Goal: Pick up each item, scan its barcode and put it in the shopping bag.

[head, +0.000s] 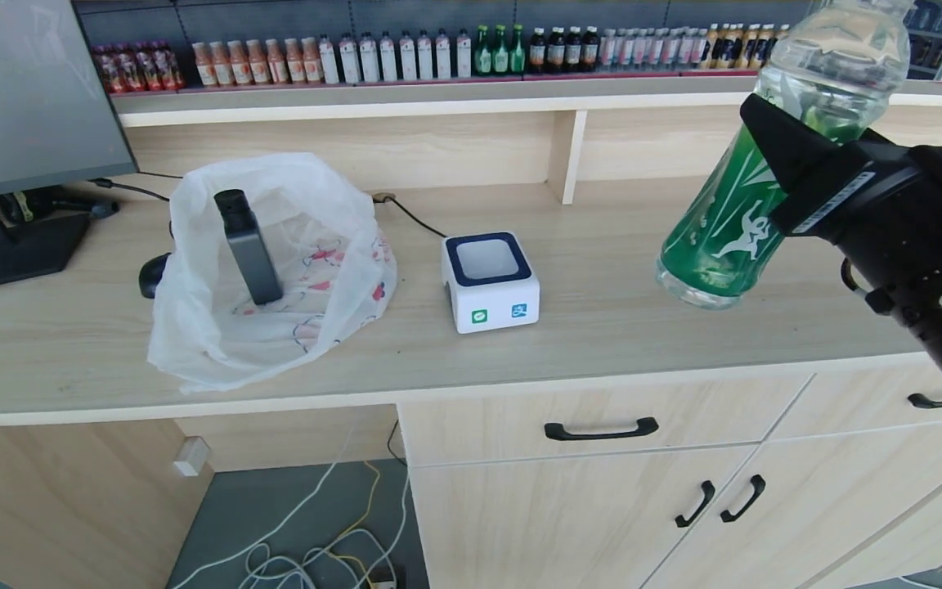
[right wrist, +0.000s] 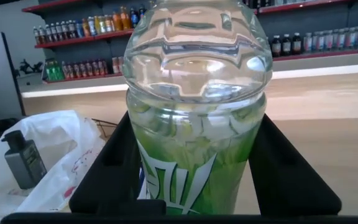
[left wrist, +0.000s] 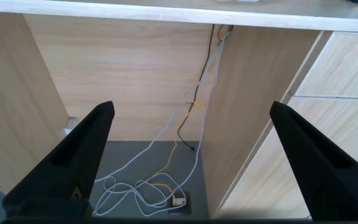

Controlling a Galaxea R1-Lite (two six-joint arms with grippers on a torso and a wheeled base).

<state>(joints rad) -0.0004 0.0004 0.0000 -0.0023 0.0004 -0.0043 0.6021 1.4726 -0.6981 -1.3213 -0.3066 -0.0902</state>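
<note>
Right end effector (head: 775,123) grips ribbed clear-plastic bottle (head: 716,233).

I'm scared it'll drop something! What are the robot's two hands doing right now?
Left gripper: open, holding nothing.
Right gripper: closed on the green bottle.

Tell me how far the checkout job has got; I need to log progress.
Done: one dark grey bottle already stands in the shopping bag. In hand: the right gripper holds a green-labelled bottle in the air, right of the scanner, not over it. Left: scanning and bagging that bottle. The left gripper is held open in front of the counter, holding nothing.
</note>
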